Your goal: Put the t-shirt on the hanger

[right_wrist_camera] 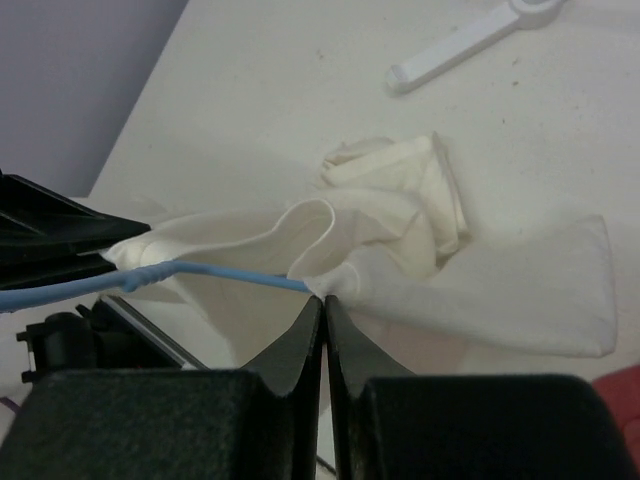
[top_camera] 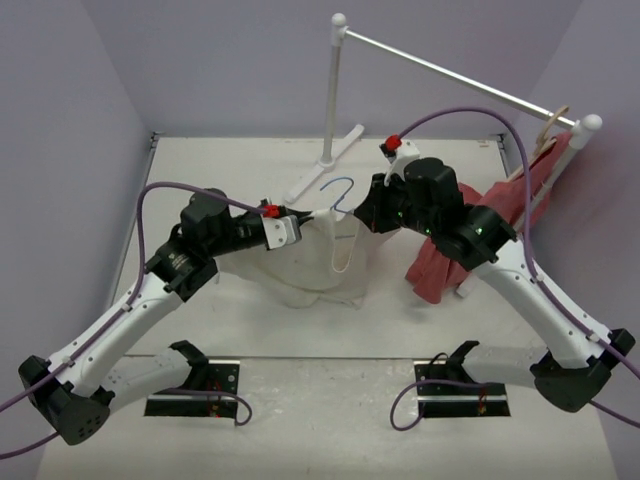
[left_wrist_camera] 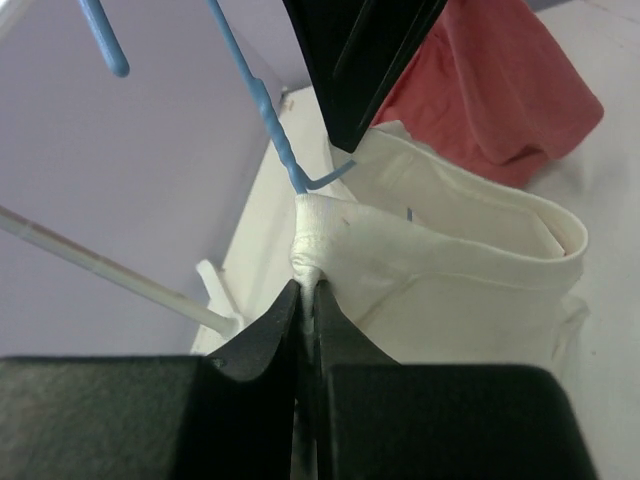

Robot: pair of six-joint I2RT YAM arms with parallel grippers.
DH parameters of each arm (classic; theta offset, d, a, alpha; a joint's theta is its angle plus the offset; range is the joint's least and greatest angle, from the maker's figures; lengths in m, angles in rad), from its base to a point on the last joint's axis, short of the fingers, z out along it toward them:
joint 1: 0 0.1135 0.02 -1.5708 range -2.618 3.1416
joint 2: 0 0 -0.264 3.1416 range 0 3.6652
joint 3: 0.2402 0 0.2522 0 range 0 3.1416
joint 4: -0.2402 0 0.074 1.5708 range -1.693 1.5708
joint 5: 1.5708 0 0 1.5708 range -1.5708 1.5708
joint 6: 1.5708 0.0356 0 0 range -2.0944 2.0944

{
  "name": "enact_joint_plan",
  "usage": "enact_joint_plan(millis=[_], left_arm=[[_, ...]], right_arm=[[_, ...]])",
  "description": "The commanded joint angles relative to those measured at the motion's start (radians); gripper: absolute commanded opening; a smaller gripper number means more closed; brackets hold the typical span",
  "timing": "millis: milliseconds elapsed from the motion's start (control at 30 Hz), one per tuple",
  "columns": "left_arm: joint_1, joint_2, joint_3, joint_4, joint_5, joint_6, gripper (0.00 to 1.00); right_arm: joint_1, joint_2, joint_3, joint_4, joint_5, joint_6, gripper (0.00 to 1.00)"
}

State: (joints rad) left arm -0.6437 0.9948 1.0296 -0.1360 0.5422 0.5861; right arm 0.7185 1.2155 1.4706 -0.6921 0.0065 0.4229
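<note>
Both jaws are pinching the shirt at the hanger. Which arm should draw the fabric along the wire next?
Probably the right arm: its jaws pinch the t-shirt edge where the hanger wire enters the cloth. The left arm grips the collar under the hanger's neck, anchoring it.

The hanger (left_wrist_camera: 262,100) runs off the left wrist view's top edge — its frame hidden inside the t-shirt (left_wrist_camera: 470,260)

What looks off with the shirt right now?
The t-shirt's collar hangs open in a loose loop at the neck of the hanger, right at the left claw, and the rest sags in crumpled folds.
</note>
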Motion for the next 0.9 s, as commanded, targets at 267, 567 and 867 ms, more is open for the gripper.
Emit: enact_joint_plan(millis=[267,567,867], left_arm=[[-0.004,-0.085,-0.235,0.332,0.028,-0.241,0.0],[-0.004,-0.05,-0.243,0.338,0.029,-0.252,0.0],[-0.004,-0.031,-0.276,0.371,0.045,-0.278,0.0]], right_arm=[[0.0,-0.178,-0.317,0.281,-0.171,-0.046,0.25],[0.001,-0.214,-0.367,0.33,-0.144,-0.096,0.42],[0.004,-0.192,-0.313,0.335,-0.117,-0.119,0.53]])
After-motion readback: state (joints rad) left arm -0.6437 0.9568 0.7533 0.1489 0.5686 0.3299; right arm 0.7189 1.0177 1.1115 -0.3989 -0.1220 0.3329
